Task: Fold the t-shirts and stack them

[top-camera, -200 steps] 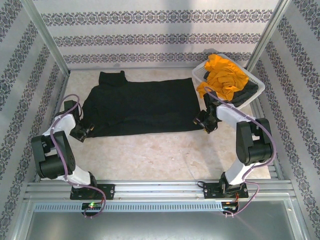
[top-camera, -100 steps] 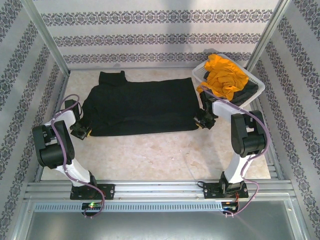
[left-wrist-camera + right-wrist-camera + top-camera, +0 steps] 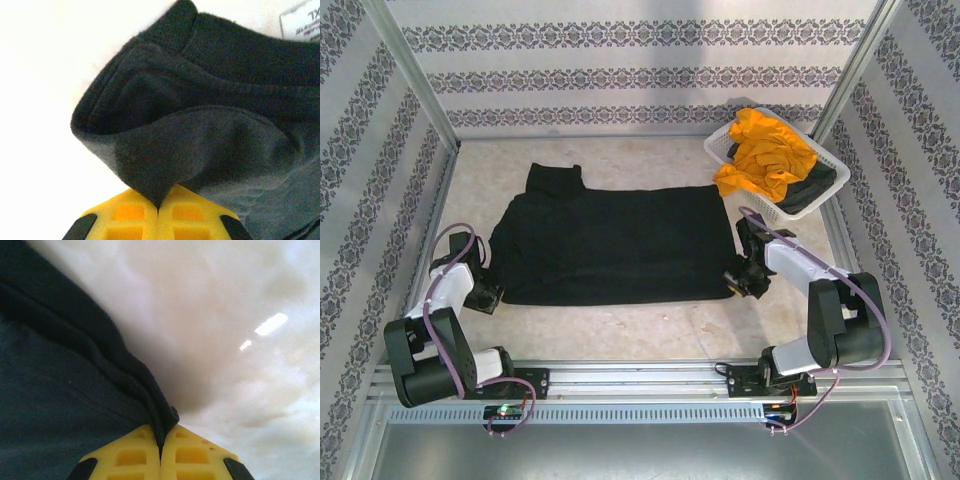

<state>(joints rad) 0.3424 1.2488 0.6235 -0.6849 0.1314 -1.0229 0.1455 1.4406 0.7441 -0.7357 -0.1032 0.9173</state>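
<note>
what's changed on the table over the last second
Both arms drew back toward the near edge. The left gripper and right gripper, each shut on a near corner of the black t-shirt, dragged it nearer and slightly rightward; it lies spread flat. The basket with the mustard-orange t-shirt and a dark t-shirt stayed put.
</note>
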